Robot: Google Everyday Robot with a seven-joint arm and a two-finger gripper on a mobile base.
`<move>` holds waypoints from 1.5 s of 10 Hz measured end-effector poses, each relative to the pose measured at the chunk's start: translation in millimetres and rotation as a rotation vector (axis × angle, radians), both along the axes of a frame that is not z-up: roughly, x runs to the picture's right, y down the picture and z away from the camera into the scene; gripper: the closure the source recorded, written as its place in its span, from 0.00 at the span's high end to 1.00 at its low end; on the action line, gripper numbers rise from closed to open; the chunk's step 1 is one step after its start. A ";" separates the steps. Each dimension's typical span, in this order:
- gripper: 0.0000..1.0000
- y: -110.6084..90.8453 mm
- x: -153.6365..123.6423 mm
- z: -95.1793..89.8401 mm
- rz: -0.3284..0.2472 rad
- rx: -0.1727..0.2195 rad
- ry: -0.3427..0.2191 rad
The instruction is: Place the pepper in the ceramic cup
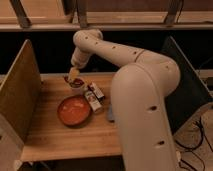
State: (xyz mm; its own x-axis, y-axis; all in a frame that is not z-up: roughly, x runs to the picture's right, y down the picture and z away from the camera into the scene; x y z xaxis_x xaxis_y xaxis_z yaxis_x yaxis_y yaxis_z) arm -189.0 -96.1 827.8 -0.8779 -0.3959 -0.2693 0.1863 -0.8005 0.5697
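The gripper (74, 76) hangs directly above the ceramic cup (77, 87), which stands at the rear of the counter (55, 140). The pepper (70, 80) lies at the cup's mouth. The bowl (74, 111) sits in front of the cup. Two bottles (94, 96) lie just right of the bowl.
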 end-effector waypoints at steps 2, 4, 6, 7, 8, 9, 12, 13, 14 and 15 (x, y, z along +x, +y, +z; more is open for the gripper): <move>0.80 4.0 -24.4 21.6 -0.010 -0.040 -0.039; 0.80 5.3 -30.5 28.7 -0.011 -0.054 -0.047; 0.80 5.8 -29.8 29.1 -0.010 -0.055 -0.047; 0.80 10.4 -32.7 29.7 -0.002 -0.065 -0.057; 0.80 17.9 -37.9 31.9 0.008 -0.080 -0.071; 0.80 23.7 -42.4 33.9 0.011 -0.091 -0.079; 0.80 37.5 -49.2 40.3 0.017 -0.118 -0.089; 0.80 42.1 -49.3 43.0 0.019 -0.129 -0.085; 0.80 49.0 -47.9 47.9 0.023 -0.147 -0.076; 0.78 54.0 -46.0 52.5 0.027 -0.161 -0.068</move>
